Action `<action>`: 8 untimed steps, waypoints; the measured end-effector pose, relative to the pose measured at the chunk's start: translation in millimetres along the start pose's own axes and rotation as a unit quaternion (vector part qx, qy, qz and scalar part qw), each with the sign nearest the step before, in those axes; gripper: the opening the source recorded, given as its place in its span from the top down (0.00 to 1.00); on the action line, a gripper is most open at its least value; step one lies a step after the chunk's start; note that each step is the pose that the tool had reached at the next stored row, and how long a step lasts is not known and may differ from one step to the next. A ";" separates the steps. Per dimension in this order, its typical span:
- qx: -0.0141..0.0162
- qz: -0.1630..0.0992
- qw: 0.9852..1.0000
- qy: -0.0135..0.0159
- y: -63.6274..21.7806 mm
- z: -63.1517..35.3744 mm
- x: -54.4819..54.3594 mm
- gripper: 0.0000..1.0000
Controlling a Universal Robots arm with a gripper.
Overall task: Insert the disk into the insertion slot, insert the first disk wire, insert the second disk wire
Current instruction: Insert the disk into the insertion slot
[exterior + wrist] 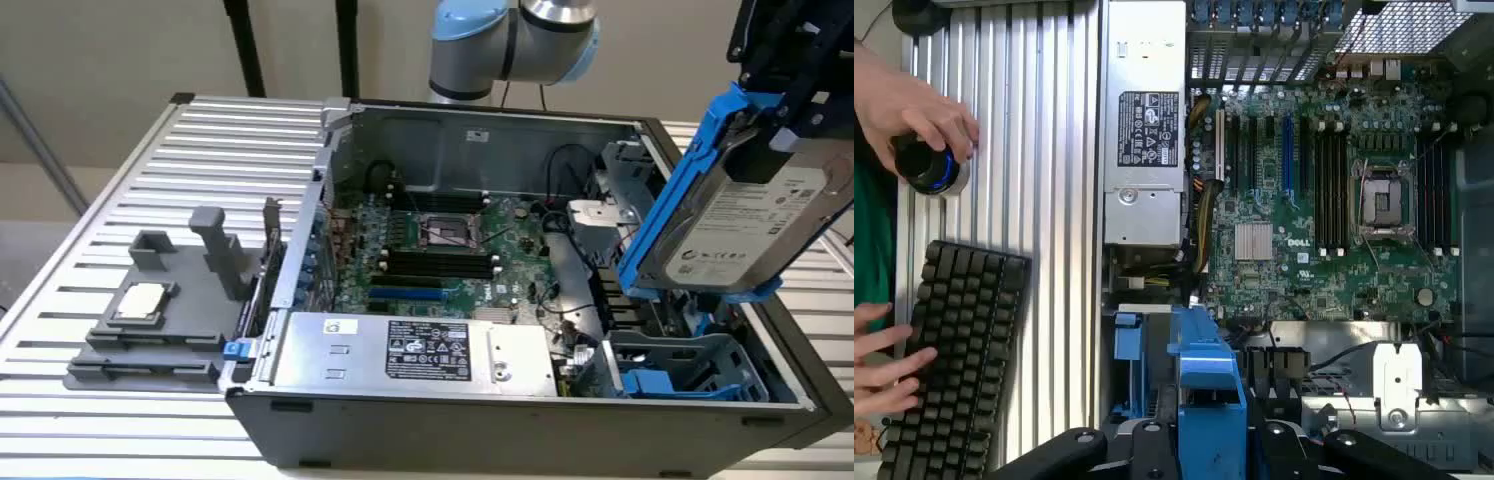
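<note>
While the gripper (785, 120) is clamped tight on the disk (747, 225), it hangs tilted at one o'clock from the bay (667, 352), apart from it | step one, disk not yet in | likely calls for squaring it to the bay's mouth

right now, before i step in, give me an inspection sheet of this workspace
surface: slatted metal table with an open computer case lying on it
job's things: disk in its blue carrier, held tilted over the case; insertion slot has no drive in it
clutter: grey block fixture; keyboard; black-and-blue knob
grippers: gripper shut on the disk
cables: black wires inside the case
surroundings: a person's one hand on the knob, other hand at the keyboard; plain wall
</note>
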State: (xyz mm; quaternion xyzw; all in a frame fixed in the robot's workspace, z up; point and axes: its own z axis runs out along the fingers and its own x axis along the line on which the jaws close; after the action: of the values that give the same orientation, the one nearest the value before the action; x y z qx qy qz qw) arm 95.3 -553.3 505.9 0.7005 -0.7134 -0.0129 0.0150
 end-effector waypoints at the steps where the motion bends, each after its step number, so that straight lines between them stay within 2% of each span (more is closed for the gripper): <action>1: 0.000 0.000 1.000 0.000 0.0 0.0 0.0 0.68; 8: 0.000 0.000 1.000 0.000 0.0 0.0 0.0 0.68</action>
State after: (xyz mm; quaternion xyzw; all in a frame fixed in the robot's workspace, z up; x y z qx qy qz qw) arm 95.3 -553.3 505.9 0.7005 -0.7133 -0.0129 0.0150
